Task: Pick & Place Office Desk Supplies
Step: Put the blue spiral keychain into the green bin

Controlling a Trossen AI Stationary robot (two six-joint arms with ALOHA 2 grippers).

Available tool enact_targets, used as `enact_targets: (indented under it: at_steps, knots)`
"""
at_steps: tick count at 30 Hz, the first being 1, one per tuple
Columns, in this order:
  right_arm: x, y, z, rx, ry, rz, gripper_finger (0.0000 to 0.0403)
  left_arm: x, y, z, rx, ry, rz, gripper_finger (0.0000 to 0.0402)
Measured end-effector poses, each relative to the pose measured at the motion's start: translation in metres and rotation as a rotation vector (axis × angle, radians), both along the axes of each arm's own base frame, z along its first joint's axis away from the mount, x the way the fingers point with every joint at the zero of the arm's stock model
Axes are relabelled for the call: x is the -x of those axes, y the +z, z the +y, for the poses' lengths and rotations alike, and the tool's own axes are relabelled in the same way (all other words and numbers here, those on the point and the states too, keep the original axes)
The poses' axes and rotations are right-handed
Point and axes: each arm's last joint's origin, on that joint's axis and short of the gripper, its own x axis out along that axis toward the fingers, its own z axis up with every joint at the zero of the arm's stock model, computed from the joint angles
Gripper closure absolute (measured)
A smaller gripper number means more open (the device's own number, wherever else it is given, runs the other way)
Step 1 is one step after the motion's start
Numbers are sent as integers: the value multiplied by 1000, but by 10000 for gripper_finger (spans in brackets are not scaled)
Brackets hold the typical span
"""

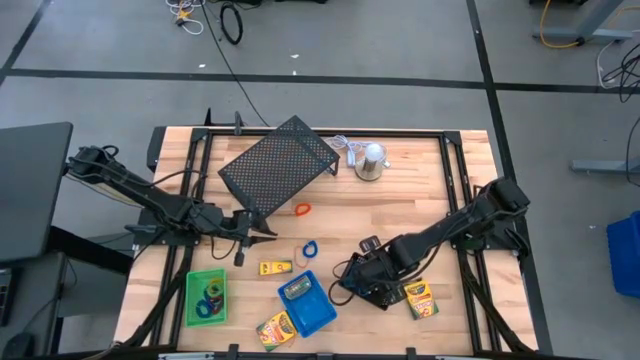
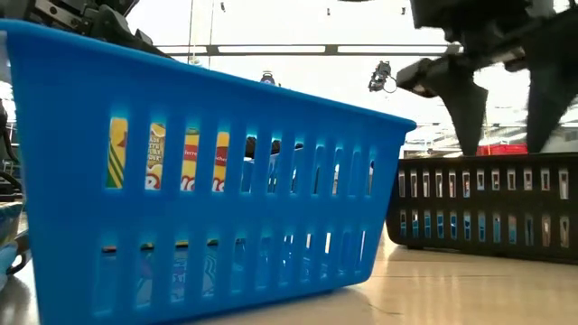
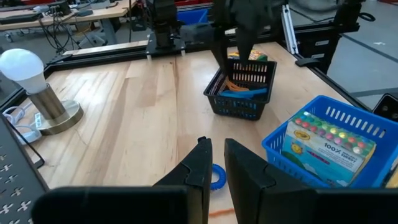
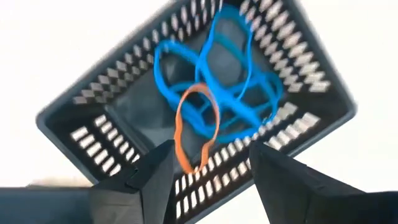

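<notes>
Orange rubber, thin and limp: the orange loop (image 4: 198,127) lies with blue loops (image 4: 230,81) in the black mesh tray (image 1: 372,290), at the right near part of the wooden surface (image 1: 420,190). I judge it weightless, stretchy, best pinched across one strand. My right end effector (image 4: 208,171) hangs spread directly above it. The left end effector (image 3: 214,165), nearly pressed together and empty, hovers left of centre.

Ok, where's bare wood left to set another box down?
Free: the stretch between the lamp and the right gripper, and the patch right of the lamp. Crowded: the front strip, where the blue tray, the crayon boxes and the black mesh tray sit close together.
</notes>
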Motion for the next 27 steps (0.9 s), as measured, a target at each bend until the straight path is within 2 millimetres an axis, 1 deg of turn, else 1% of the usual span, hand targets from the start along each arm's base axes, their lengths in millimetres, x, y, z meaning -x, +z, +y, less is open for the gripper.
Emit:
enact_targets:
  at_steps: [5,9,14,17,22,27]
  knots:
    - [-10,17,0,21,37,-95,188,0,0,0,17,5,4,349]
    - [-21,20,-4,68,68,-200,188,1,-3,0,32,4,35,349]
    - [-34,23,-16,97,72,-288,188,3,-8,-1,69,6,88,349]
    - [-37,23,-23,104,71,-299,188,6,-9,-6,101,-9,108,349]
    - [-39,23,-29,113,69,-290,188,9,-15,-19,153,-46,154,346]
    - [-39,23,-29,116,79,-290,188,7,-24,-32,166,-68,221,325]
